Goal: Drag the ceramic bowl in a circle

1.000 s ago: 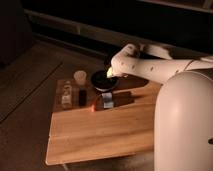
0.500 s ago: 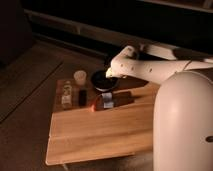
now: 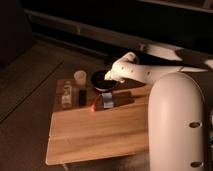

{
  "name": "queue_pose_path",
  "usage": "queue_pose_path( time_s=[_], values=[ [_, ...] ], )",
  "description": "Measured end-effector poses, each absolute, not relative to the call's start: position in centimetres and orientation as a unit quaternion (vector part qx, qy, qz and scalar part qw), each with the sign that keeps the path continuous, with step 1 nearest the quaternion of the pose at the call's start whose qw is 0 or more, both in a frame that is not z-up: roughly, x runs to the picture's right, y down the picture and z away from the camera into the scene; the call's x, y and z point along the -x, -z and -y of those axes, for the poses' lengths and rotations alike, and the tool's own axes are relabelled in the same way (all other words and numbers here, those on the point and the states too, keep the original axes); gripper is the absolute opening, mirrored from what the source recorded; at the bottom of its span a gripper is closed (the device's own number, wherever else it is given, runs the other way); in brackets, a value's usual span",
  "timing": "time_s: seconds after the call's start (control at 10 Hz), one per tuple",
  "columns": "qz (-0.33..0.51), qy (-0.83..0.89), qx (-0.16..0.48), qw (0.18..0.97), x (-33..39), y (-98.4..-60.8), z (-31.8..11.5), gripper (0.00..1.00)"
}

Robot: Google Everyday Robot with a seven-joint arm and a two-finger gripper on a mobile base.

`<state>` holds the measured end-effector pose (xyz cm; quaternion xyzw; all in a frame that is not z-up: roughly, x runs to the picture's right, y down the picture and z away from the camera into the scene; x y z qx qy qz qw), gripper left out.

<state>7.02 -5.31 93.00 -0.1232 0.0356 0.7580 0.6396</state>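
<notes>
It's a dim room with dark shelving behind, and a low wooden table (image 3: 100, 135) has its clutter pushed to the far edge, which leaves bare wood in front for a sweep. The ceramic bowl (image 3: 100, 79) sits at that far edge, just right of the white cup (image 3: 79, 77), and the gripper (image 3: 111, 76) hangs over its right rim with jaws spread wide, holding nothing, probably placed to hook the rim. I count one bowl, one cup, one lying bottle with a blue-grey label (image 3: 107, 99) and two small items (image 3: 66, 94) I can't name.
</notes>
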Motion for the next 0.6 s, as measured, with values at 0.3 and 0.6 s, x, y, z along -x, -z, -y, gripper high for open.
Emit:
queue_pose_path(
  time_s=[0.3,0.6],
  values=[
    [-0.068,-0.761,0.123,0.633,-9.7,-96.3,4.7,0.65],
    [-0.079,-0.76,0.136,0.63,-9.9,-99.3,4.7,0.65]
  ],
)
